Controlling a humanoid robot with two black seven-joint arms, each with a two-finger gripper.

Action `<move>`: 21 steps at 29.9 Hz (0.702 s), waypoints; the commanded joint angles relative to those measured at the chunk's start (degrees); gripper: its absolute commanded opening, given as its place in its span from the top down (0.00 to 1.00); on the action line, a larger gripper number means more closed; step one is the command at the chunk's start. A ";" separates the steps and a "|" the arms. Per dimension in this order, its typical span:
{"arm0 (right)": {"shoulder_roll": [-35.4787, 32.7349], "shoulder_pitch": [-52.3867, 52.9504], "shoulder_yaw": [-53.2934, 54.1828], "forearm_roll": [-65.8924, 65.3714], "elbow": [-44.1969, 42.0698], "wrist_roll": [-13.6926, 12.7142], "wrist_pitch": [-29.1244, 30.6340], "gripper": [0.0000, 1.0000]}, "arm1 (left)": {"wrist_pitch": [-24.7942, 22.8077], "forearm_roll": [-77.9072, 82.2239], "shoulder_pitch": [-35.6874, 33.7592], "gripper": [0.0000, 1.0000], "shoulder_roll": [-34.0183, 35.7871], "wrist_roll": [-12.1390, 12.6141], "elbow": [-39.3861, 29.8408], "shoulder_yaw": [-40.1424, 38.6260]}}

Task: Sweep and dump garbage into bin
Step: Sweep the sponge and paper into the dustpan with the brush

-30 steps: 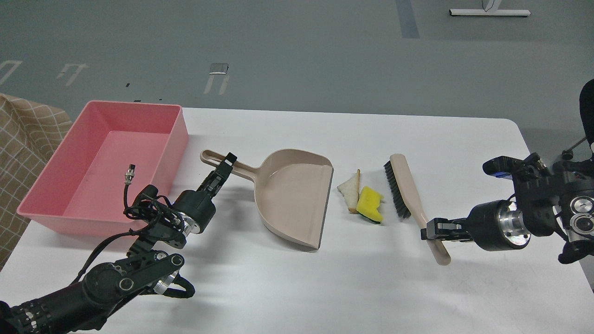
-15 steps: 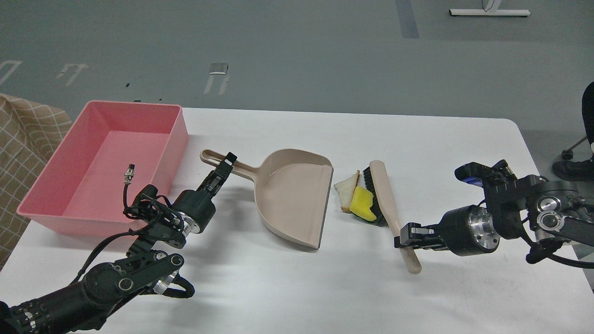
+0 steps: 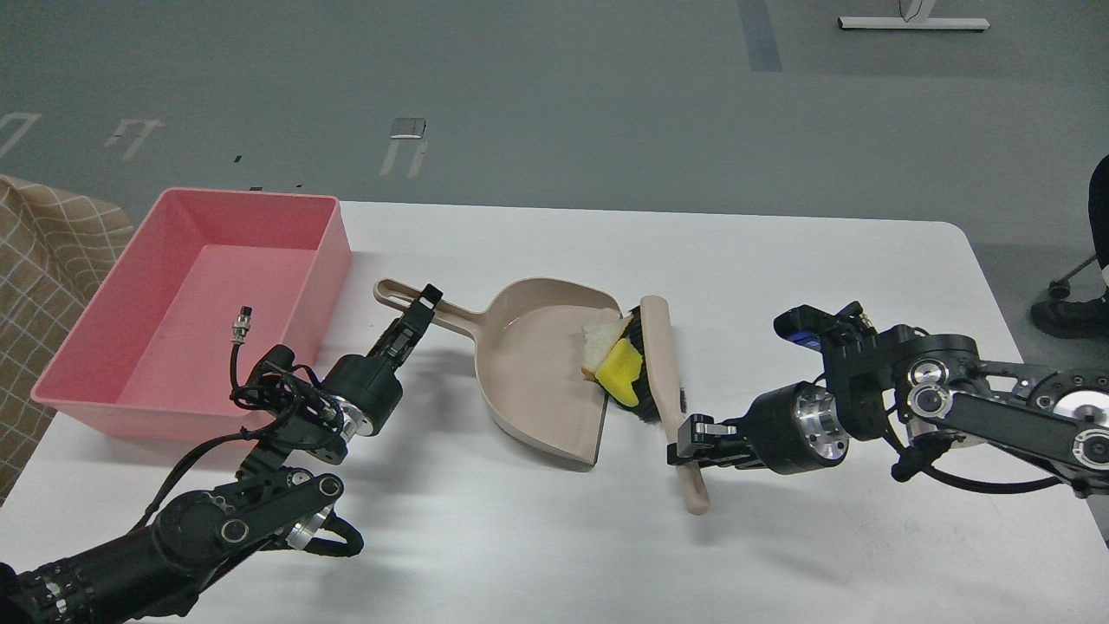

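My brush (image 3: 656,364) is hiding part of the sponge (image 3: 621,368); bread (image 3: 600,345) and sponge are sitting at the dustpan (image 3: 537,364) lip. Right pincer (image 3: 686,440) is clamping the brush; left pincer (image 3: 421,314) seemingly gripping the dustpan handle.

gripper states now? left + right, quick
Left gripper: closed on the dustpan handle.
Right gripper: closed on the brush handle.
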 commanded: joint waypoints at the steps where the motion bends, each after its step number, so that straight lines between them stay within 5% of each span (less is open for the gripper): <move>1: 3.91 -0.01 1.51 0.66 -1.67 0.05 0.01 1.00 | 0.00 0.01 0.00 1.00 0.08 -0.02 -0.08 0.00; 11: 6.56 1.31 10.13 2.68 -1.33 0.05 0.01 1.00 | 0.00 0.01 0.00 1.00 -0.09 -0.02 -0.08 0.00; 21: 2.26 2.80 11.09 3.82 4.20 0.05 0.01 1.00 | 0.00 0.01 0.00 1.00 -0.27 -0.02 -0.08 0.00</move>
